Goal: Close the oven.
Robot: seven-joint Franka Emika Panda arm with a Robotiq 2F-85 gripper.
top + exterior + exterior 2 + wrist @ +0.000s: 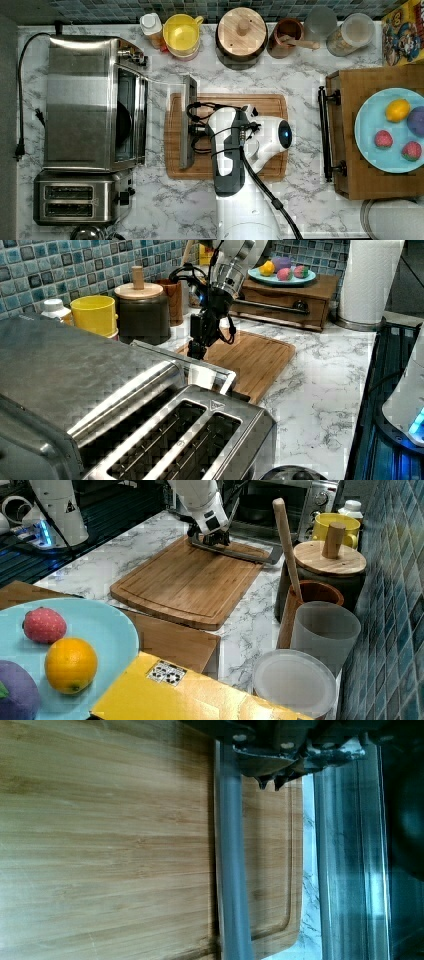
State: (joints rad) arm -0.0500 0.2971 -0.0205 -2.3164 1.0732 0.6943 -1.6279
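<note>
White marbled worktop [305,75] bearing a bamboo cutting board [260,107] directly beneath the gripper [192,125]; oven [82,95] and two-slot toaster [75,202] beyond its fingertips; jars and cups behind; wooden drawer box [350,150] to its rear.

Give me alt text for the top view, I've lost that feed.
The oven at the top view's left has its door partly lowered over a wooden cutting board, with the robot's gripper at the door's handle. A two-slot toaster sits beside the oven.
</note>
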